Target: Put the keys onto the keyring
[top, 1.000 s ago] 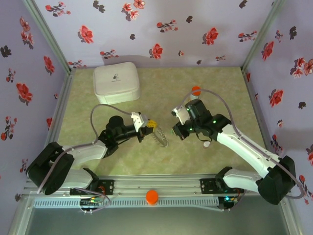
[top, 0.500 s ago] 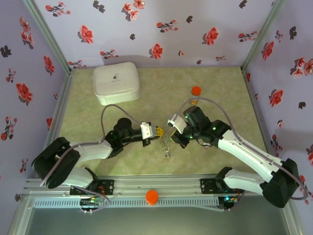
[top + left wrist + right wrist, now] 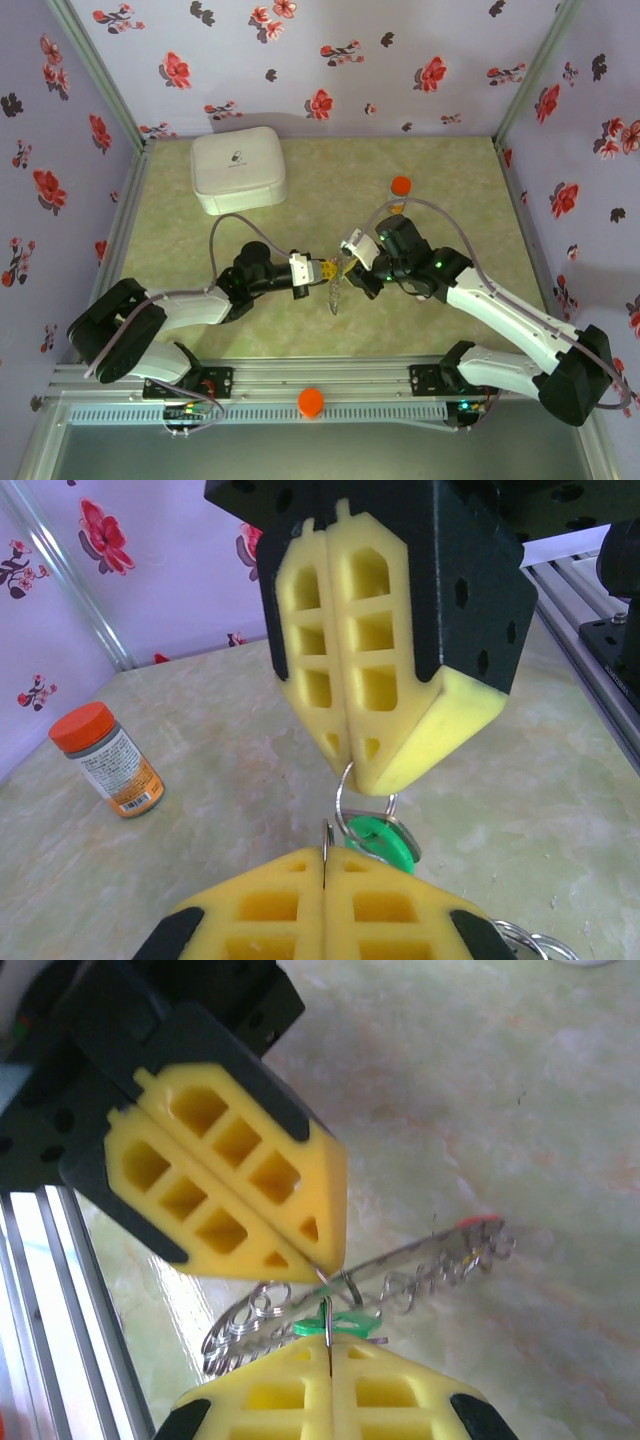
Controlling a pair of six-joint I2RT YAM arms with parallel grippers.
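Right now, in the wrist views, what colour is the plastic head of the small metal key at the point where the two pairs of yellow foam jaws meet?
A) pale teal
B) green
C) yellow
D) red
B: the small metal key with a green plastic head sits right at the tips where the two shut pairs of jaws meet, and it is bright green in both wrist views.
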